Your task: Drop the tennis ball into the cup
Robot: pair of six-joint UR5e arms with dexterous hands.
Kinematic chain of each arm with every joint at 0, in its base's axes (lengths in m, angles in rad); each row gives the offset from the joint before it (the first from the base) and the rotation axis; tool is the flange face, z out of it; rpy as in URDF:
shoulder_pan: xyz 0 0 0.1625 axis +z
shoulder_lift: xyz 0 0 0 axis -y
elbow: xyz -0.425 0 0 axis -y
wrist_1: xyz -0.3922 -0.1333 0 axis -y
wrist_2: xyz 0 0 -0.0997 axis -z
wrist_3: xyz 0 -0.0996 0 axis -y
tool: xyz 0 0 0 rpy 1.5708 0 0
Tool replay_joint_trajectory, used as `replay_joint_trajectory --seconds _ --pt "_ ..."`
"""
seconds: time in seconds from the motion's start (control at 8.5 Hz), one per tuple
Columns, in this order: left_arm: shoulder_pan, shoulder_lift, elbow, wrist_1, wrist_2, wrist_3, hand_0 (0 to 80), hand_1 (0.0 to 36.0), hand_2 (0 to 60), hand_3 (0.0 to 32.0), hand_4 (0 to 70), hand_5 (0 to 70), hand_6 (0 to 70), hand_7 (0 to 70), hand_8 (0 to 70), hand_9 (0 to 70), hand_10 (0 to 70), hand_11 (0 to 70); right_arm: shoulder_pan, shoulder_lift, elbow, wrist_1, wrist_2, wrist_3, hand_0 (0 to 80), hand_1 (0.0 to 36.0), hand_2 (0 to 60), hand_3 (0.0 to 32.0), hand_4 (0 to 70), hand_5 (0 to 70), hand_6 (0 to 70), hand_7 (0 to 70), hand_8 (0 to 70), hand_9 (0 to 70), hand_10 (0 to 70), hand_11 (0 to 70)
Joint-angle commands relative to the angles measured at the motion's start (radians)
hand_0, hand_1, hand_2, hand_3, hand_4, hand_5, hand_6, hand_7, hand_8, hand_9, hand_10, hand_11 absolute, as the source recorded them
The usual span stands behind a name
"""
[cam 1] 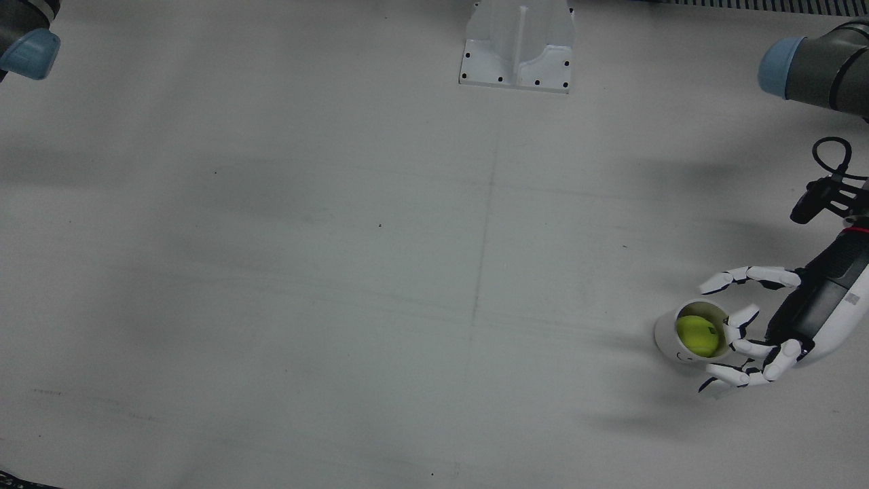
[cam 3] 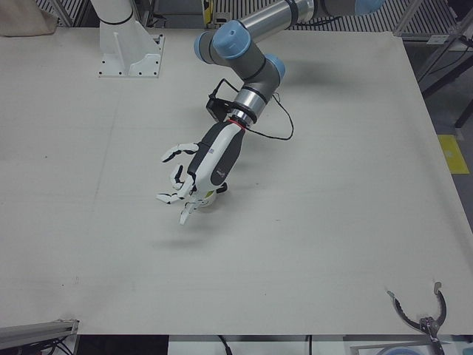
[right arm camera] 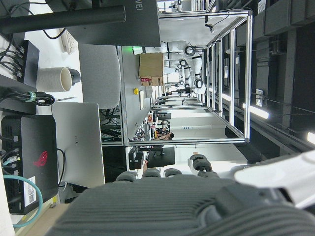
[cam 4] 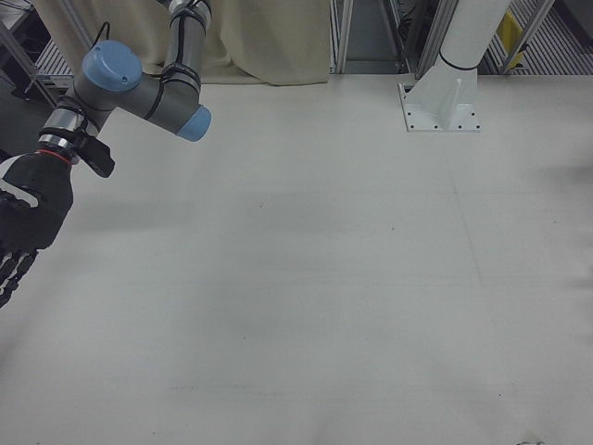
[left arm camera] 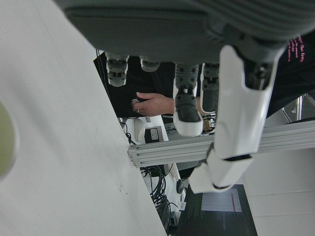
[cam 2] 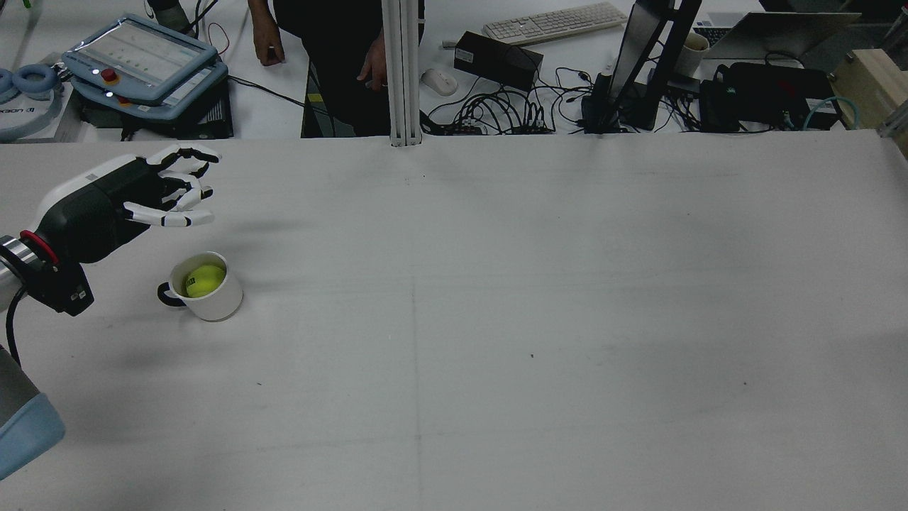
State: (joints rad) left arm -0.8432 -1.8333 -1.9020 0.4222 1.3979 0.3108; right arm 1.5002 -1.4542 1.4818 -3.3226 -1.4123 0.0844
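Observation:
A white cup (cam 1: 667, 338) with a dark handle stands upright on the table, near the left arm's side. The yellow-green tennis ball (cam 1: 698, 335) lies inside it. The rear view shows the cup (cam 2: 215, 304) and the ball (cam 2: 204, 279) too. My left hand (cam 1: 753, 326) is open and empty, fingers spread, raised above the table just beyond the cup; the rear view shows this hand (cam 2: 167, 191) clear of the rim. My right hand (cam 4: 20, 232) hangs at the far edge of the right-front view, fingers loosely extended, holding nothing.
A white arm pedestal (cam 1: 517, 47) stands at the table's back edge. Beyond the far edge are a person (cam 2: 319, 42), a teach pendant (cam 2: 142, 60), a keyboard and cables. A metal post (cam 2: 402, 71) rises at the middle of that edge.

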Motion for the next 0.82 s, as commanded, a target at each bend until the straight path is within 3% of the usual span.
replay_joint_trajectory --seconds 0.0,0.12,0.24,0.35,0.47,0.59,0.71 --pt "-0.145 0.002 -0.060 0.024 0.027 0.001 62.6 36.0 60.0 0.0 1.9 39.1 12.7 14.6 2.2 3.7 4.8 10.8 0.000 0.000 0.000 0.000 0.000 0.000 0.0 0.0 0.0 0.0 0.0 0.0 0.0 0.0 0.0 0.0 0.0 0.0" --pt "-0.274 0.002 -0.063 0.030 0.054 0.019 62.3 36.0 60.0 2.0 0.5 10.6 18.9 11.8 3.0 2.1 4.5 10.4 0.000 0.000 0.000 0.000 0.000 0.000 0.0 0.0 0.0 0.0 0.0 0.0 0.0 0.0 0.0 0.0 0.0 0.0" --pt "-0.381 0.024 -0.060 0.032 0.067 0.034 63.0 36.0 60.0 9.0 0.0 20.6 11.4 10.9 1.5 0.9 4.2 10.2 0.000 0.000 0.000 0.000 0.000 0.000 0.0 0.0 0.0 0.0 0.0 0.0 0.0 0.0 0.0 0.0 0.0 0.0" --pt "-0.448 0.096 -0.061 0.005 0.091 0.040 63.3 36.0 60.0 19.4 0.0 7.0 1.5 11.1 0.0 0.8 3.8 9.8 0.000 0.000 -0.002 0.000 0.000 0.000 0.0 0.0 0.0 0.0 0.0 0.0 0.0 0.0 0.0 0.0 0.0 0.0" --pt "-0.486 0.162 -0.061 -0.032 0.095 0.050 59.5 36.0 60.0 22.4 0.0 24.8 0.7 7.4 0.0 0.1 2.9 8.2 0.000 0.000 -0.002 0.000 0.000 0.000 0.0 0.0 0.0 0.0 0.0 0.0 0.0 0.0 0.0 0.0 0.0 0.0" --pt "-0.514 0.208 -0.061 -0.063 0.096 0.050 58.7 36.0 60.0 32.0 0.0 8.9 0.0 2.9 0.0 0.0 2.7 8.0 0.000 0.000 -0.002 0.000 0.000 0.000 0.0 0.0 0.0 0.0 0.0 0.0 0.0 0.0 0.0 0.0 0.0 0.0" --pt "-0.520 0.222 -0.065 -0.074 0.098 0.047 57.1 36.0 60.0 31.8 0.0 10.6 7.9 1.9 1.4 0.0 2.0 6.9 0.000 0.000 -0.002 0.000 0.000 0.000 0.0 0.0 0.0 0.0 0.0 0.0 0.0 0.0 0.0 0.0 0.0 0.0"
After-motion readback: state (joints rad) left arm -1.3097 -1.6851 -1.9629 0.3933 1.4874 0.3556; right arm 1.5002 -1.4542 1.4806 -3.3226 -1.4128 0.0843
